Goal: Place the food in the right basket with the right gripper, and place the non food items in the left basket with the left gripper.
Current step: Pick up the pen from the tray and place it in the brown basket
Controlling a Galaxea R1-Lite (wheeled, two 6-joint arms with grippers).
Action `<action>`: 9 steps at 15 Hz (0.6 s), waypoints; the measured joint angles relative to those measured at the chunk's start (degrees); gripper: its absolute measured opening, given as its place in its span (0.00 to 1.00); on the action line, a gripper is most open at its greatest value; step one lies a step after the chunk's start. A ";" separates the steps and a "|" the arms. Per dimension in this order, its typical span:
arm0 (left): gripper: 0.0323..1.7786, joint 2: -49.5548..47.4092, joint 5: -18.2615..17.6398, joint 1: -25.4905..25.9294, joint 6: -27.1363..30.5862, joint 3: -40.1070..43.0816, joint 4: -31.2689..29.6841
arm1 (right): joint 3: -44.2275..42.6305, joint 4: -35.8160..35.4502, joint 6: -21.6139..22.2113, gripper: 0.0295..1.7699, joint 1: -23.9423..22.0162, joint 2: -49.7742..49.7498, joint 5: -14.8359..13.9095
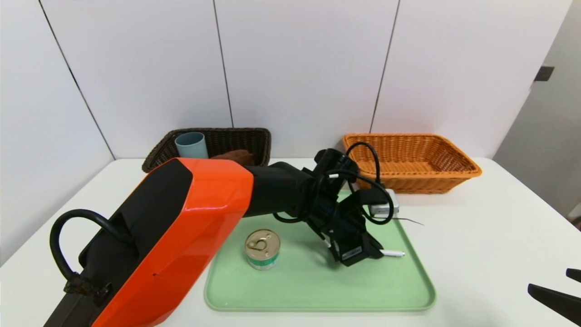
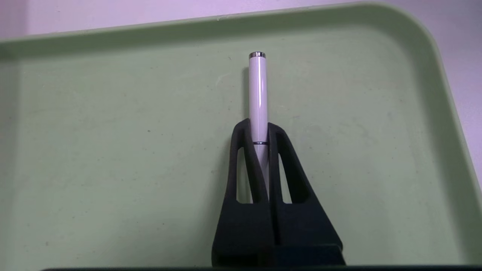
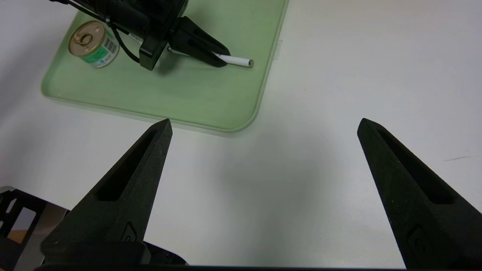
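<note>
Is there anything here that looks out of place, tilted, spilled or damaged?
Nothing stands out. The left gripper is shut on the pen on the green tray; the can stands upright there, the cup upright in the dark basket.

A pale green rectangular plastic tray with rounded corners and a low raised rim (image 1: 411, 290) lies flat on the white desk (image 1: 490, 227), toward the six o'clock side of the desk's middle in the head view. Its smooth floor shows faint scuffs and specks in the left wrist view (image 2: 113, 150). From the right wrist view its rounded corner (image 3: 241, 120) sits on bare desk (image 3: 339, 75). Behind the desk, at twelve o'clock, stands a wall of large white panels split by thin dark seams (image 1: 308, 68). At about two o'clock, a small dark rectangular fitting (image 1: 544, 73) is fixed to a grey side wall.
</note>
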 joint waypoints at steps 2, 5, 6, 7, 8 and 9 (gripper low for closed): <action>0.01 0.00 0.02 0.05 -0.02 0.00 0.00 | 0.00 0.00 0.02 0.96 0.02 0.00 0.00; 0.01 -0.04 0.05 0.11 0.02 0.00 -0.02 | 0.00 -0.01 0.02 0.96 0.02 0.02 -0.01; 0.01 -0.17 0.07 0.16 0.00 0.02 -0.07 | 0.00 -0.01 -0.02 0.96 0.02 0.06 0.00; 0.01 -0.39 0.20 0.26 0.00 0.05 -0.21 | 0.00 -0.01 0.02 0.96 0.02 0.09 0.00; 0.01 -0.72 0.22 0.48 -0.06 0.05 -0.62 | 0.00 -0.01 0.00 0.96 0.02 0.09 -0.01; 0.01 -1.22 0.22 0.80 -0.13 0.05 -0.99 | 0.00 -0.01 0.00 0.96 0.02 0.09 -0.01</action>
